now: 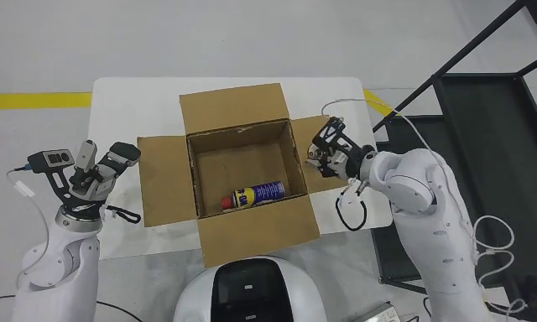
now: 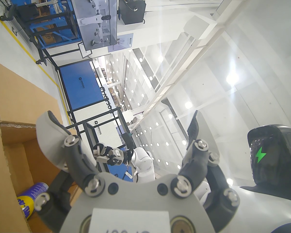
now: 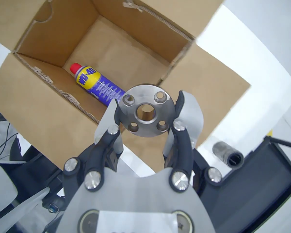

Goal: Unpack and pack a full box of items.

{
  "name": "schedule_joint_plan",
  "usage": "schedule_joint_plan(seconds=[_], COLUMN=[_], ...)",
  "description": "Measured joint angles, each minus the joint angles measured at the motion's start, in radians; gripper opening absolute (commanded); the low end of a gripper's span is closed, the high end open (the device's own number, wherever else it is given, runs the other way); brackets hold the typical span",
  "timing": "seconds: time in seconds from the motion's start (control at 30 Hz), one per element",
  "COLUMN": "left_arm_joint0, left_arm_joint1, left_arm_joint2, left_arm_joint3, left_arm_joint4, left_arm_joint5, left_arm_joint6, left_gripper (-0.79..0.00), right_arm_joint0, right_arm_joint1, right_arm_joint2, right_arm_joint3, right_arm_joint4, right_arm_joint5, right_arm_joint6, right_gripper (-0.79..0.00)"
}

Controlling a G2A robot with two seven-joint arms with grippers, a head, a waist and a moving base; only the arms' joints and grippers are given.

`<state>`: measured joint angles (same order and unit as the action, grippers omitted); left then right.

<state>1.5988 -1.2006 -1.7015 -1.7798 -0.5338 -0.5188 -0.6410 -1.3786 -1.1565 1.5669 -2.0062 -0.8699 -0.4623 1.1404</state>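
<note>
Now, spray can (image 1: 254, 195) inside open box (image 1: 235, 108).

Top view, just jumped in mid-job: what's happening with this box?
The right claw is shut on a round metal flange, held over the right flap of the open box. One spray can lies on the box floor. The left claw is open and empty, off the box's left side. A dark metal sleeve lies on the table near the right arm.
</note>
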Motion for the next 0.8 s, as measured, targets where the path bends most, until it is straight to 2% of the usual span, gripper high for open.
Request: schedule_joint_plan(seconds=[0.17,0.37,0.63,0.8], left_arm_joint0=[0.0,0.0,0.0,0.0], left_arm_joint1=[0.0,0.0,0.0,0.0], left_arm_joint2=[0.0,0.0,0.0,0.0], left_arm_joint3=[0.0,0.0,0.0,0.0], left_arm_joint4=[0.0,0.0,0.0,0.0], left_arm_joint5=[0.0,0.0,0.0,0.0], left_arm_joint6=[0.0,0.0,0.0,0.0], left_gripper=[0.0,0.0,0.0,0.0], right_arm_joint0=[-0.076,-0.128,-0.131,-0.114], right_arm_joint1=[0.013,0.024,0.035,0.036], right_arm_joint2=[0.13,0.225,0.223,0.187], right_arm_joint3=[0.022,0.096,0.244,0.365], right_arm_joint4=[0.019,0.024,-0.007,-0.019], right_arm_joint5=[0.028,0.071,0.086,0.11], right_arm_joint6=[-0.046,-0.08,-0.076,-0.13], right_gripper=[-0.785,-0.785,-0.785,-0.785])
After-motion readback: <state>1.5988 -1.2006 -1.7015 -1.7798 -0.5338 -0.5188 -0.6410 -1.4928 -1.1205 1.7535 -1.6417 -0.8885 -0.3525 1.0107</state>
